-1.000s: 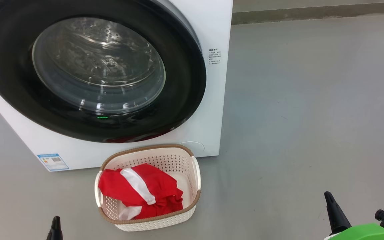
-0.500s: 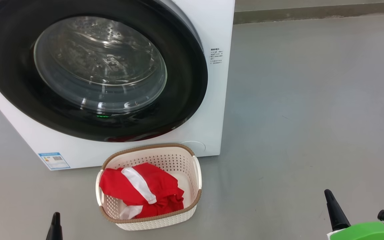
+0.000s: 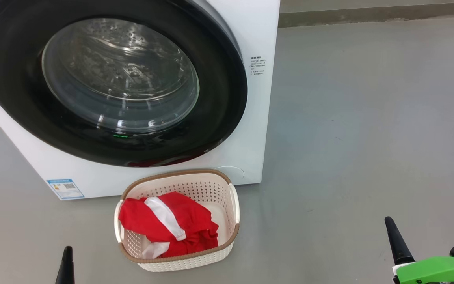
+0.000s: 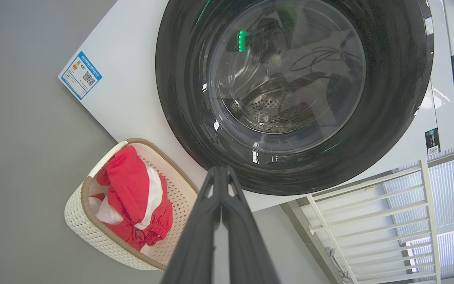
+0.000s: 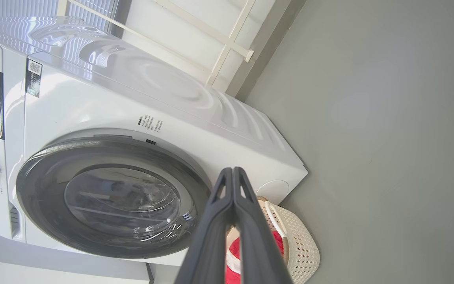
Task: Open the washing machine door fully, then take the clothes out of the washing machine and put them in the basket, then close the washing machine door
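Bright, even daylight; glare on washing machine door [image 3: 113, 81] glass; soft shadows; wrist views fisheye-bent @ edges.

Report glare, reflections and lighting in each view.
Head view: even, soft light; white highlights streak the washing machine door glass, red tint on its lower rim. Left wrist view: green glint on that glass. Right wrist view: striped window reflections ripple across the washing machine top.

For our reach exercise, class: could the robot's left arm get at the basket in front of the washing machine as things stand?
Probably yes. The left gripper, shut, sits just left of the basket; only bare floor lies between them, and nothing covers the basket's open top.
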You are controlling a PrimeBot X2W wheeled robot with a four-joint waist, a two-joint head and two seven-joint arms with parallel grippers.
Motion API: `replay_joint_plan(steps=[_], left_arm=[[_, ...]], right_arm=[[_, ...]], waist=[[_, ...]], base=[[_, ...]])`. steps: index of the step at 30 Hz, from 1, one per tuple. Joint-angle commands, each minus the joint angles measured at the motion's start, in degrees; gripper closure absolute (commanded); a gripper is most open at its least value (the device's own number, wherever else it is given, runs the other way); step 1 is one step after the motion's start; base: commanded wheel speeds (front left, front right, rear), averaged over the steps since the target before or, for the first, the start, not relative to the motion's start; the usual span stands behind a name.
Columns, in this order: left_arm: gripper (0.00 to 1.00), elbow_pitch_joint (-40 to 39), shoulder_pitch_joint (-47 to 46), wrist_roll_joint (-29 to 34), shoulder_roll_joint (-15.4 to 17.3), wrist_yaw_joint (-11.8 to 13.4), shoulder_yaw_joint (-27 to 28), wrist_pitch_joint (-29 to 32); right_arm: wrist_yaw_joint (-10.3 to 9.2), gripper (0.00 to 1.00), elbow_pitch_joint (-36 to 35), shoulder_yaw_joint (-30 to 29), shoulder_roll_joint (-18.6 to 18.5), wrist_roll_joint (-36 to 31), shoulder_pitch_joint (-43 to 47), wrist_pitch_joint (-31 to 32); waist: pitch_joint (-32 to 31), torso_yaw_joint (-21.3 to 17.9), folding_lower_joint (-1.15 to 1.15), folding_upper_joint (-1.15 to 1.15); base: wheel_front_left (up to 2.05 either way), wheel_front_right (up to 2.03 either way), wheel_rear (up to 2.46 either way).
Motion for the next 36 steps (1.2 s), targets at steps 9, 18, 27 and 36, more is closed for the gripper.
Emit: replay_joint_plan(steps=[9,18,27,36], left_arm=[[1.00,-1.1,-3.8,-6.4,0.5,-0.1,1.7,1.7],[1.00,-1.0,-4.8,-11.6,0.4,-0.1,2.0,3.2],[1.00,-1.0,-5.6,-16.3,0.3,-0.2,2.2,4.5],[1.00,-0.9,-6.6,-21.5,0.2,-0.2,2.4,6.0]], right_arm=[[-0.07,1.00,-2.3,0.0,0.3,5.7,-2.4,2.0],[-0.08,1.00,-2.9,-0.5,0.9,10.6,-2.7,3.5],[-0.09,1.00,-3.5,-1.0,1.4,15.0,-3.0,4.8],[-0.10,1.00,-4.1,-1.6,2.0,19.9,-3.3,6.4]], waist=[[0.1,0.2,0.00,0.00],[0.1,0.4,0.00,0.00],[0.2,0.6,0.00,0.00],[0.3,0.8,0.00,0.00]], base=[[0.00,0.00,0.00],[0.00,0.00,0.00],[0.00,0.00,0.00],[0.00,0.00,0.00]])
